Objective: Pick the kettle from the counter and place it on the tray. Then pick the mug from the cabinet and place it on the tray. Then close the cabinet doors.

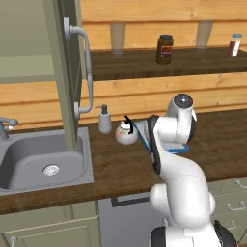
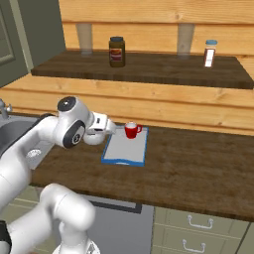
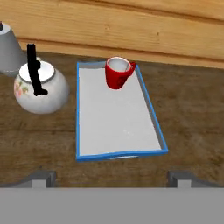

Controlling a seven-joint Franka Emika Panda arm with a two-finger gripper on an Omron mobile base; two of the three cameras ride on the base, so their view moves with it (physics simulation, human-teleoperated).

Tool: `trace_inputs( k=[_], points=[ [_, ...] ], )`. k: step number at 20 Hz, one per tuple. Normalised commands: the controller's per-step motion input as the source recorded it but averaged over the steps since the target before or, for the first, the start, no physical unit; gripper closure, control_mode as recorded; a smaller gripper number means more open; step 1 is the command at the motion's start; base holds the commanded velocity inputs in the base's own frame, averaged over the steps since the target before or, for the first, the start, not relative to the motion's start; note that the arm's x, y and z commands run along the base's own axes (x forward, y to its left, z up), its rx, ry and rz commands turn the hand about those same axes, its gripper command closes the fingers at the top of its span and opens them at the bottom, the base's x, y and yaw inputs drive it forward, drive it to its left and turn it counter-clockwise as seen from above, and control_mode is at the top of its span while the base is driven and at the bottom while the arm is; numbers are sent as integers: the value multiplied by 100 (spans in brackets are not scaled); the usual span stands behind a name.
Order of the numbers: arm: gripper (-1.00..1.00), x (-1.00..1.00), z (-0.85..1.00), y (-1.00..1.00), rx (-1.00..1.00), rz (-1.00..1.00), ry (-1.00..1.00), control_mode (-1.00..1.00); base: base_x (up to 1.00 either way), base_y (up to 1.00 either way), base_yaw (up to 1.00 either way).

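Through the hand view I see the flat rectangular tray (image 3: 118,122), smooth pale grey inside a thin raised blue rim, lying on the dark brown wood-grain counter (image 3: 188,113). The glossy red cylindrical mug (image 3: 118,72) stands upright on the tray at its 12 o'clock end, handle turned toward 2 o'clock, with the rest of the tray surface bare. The round white kettle (image 3: 40,89), with faint floral marks and a black arched handle, sits on the counter at the tray's 9 o'clock, just beside the blue rim and not on it. The gripper (image 3: 112,177) hangs above the tray's 6 o'clock edge, its grey fingertips (image 3: 43,178) spread wide with nothing between them. In the left base view an olive-grey cabinet door (image 1: 65,72) stands swung out over the steel sink (image 1: 29,161), its curved metal bar handle toward me.
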Motion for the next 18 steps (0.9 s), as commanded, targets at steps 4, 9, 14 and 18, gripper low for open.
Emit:
trace_inputs(
  k=[4,9,14,18],
  points=[
    [-100,-14,2,32,22,18,9,-100,0,0,0],
    [-100,14,-2,45,12,12,-4,-100,0,0,0],
    [-100,31,-17,53,3,4,0,-100,0,0,0],
    [-100,34,-16,39,0,0,0,-100,0,0,0]
  ],
)
